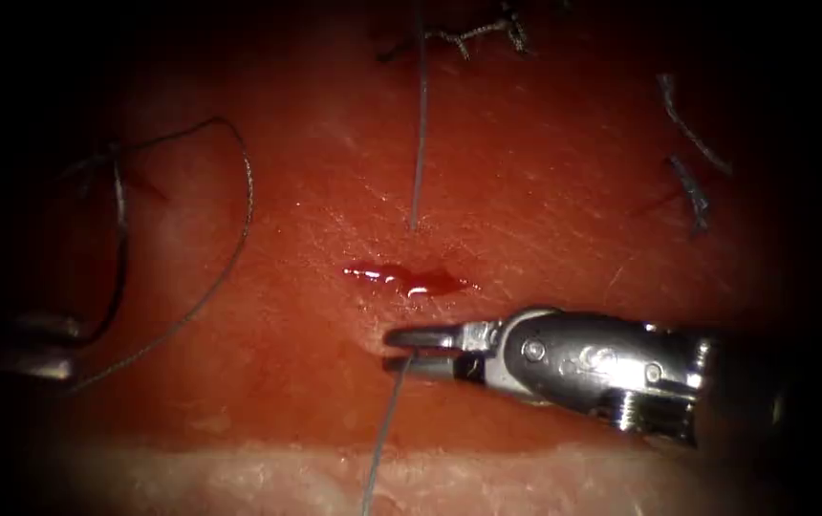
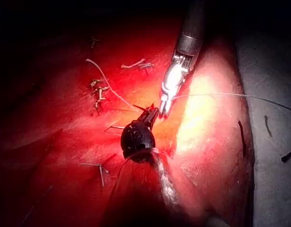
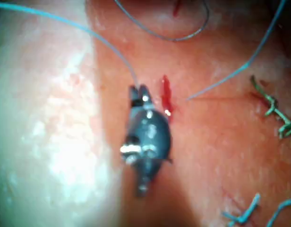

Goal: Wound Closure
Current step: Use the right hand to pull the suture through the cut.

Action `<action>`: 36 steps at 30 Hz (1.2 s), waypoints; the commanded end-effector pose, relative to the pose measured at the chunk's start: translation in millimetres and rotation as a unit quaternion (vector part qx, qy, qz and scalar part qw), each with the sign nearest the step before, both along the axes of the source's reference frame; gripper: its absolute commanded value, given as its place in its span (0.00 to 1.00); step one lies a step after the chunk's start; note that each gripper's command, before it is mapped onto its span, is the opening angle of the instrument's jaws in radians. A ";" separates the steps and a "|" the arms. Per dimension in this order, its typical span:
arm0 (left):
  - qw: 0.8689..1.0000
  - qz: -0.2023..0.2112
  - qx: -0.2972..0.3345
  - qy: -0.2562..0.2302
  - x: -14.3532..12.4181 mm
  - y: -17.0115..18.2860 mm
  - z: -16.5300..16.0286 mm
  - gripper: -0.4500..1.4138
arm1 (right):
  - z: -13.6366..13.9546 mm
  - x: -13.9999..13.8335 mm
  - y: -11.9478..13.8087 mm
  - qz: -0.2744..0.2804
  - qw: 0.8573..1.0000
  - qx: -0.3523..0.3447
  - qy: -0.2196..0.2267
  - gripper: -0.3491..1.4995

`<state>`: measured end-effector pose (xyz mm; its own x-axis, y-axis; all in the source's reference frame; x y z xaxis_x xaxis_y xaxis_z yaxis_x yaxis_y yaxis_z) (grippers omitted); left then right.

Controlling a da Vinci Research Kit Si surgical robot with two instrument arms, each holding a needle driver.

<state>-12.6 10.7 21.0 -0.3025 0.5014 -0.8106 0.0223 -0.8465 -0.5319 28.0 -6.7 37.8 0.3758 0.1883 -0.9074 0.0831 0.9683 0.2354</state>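
Observation:
My right tool [image 1: 394, 350] reaches in from the right and lies low on the tissue [image 1: 545, 191], slightly open around the thread [image 1: 384, 430], which runs from its tips over the pale front edge. In the right wrist view the same thread [image 3: 107, 45] leaves the tool's tips [image 3: 138, 90]. Another stretch of thread [image 1: 419, 134] comes down from the far side and enters the tissue above a small pool of red fluid [image 1: 409, 280]. My left tool [image 1: 43, 344] sits dim at the far left. A thin dark curve [image 1: 122, 239], perhaps the needle, arcs down to it, off the tissue surface.
A loose loop of thread [image 1: 244, 191] lies on the tissue's left part. A knotted stitch [image 1: 487, 31] sits at the far end, and cut ends of thread [image 1: 693, 191] lie at the right. The tissue's pale front edge [image 1: 239, 473] runs below the right tool.

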 end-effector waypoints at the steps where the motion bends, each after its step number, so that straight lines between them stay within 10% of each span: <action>1: 1.000 0.000 -0.001 0.000 -0.5 0.2 0.6 0.00 | 0.6 0.6 -0.1 -0.002 1.000 -0.001 -0.001 0.00; 36: 1.000 0.001 -0.001 -0.001 -0.7 0.0 0.6 0.00 | 0.9 0.6 0.2 0.034 0.992 0.118 -0.036 0.00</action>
<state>-12.8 10.5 20.9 -0.3026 0.5021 -0.8102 0.0207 -0.8464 -0.5322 27.9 -6.4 38.1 0.4159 0.4287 -0.8020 -0.0111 0.8842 0.4669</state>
